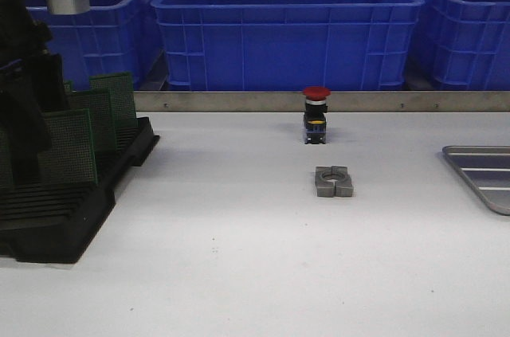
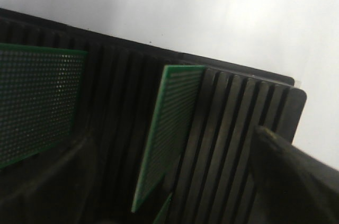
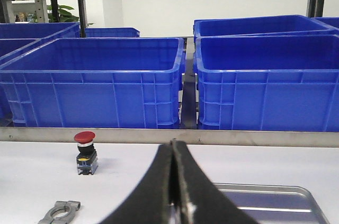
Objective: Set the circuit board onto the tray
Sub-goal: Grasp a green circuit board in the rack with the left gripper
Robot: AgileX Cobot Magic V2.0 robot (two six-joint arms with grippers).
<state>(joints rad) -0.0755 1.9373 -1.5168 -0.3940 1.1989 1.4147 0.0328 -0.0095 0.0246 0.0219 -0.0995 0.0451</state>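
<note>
On the left of the white worktop (image 1: 239, 257), a black slotted rack (image 1: 72, 209) is holding several green circuit boards (image 1: 70, 146) upright in its grooves. The left arm is hanging over that rack, its dark body hiding part of the boards in the front view. In the left wrist view, one circuit board (image 2: 169, 128) is standing on edge in a slot, with two dark fingers (image 2: 296, 181) of the left claw showing beside it; that claw is released.

The tray (image 1: 486, 178) is lying flat at the far right edge of the worktop, well apart from the rack. The right claw (image 3: 174, 192) is clenched, its fingers pressing together on nothing, with the tray just beyond it.

Near the middle of the worktop, a red-capped push button (image 1: 315, 114) is standing upright, and a grey metal clamp (image 1: 333, 181) is lying just in front of it. Blue crates (image 1: 287, 26) are lining the back.
</note>
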